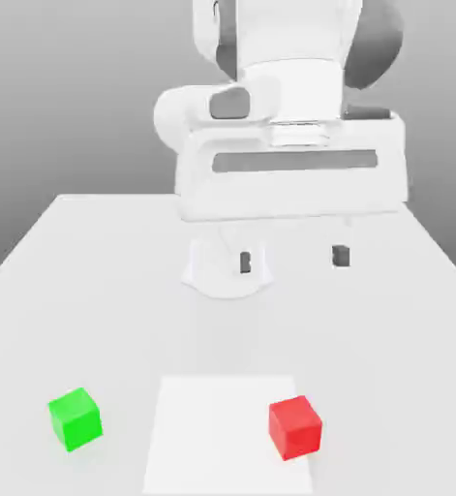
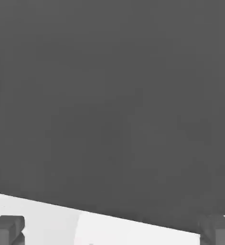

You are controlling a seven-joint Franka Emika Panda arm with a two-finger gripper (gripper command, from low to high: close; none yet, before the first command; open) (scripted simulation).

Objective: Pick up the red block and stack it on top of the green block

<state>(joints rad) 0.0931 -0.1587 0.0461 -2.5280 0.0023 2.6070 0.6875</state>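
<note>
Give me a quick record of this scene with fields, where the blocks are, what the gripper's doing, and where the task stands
red block: on the table, at the edge of a lighter square patch, toward the exterior view's right
green block: on the table, toward the exterior view's left, apart from the red block
gripper: open, empty, raised above the table well behind both blocks
table: white, with the lighter patch near the front
task status: not started; red block not yet grasped, nothing stacked
</note>
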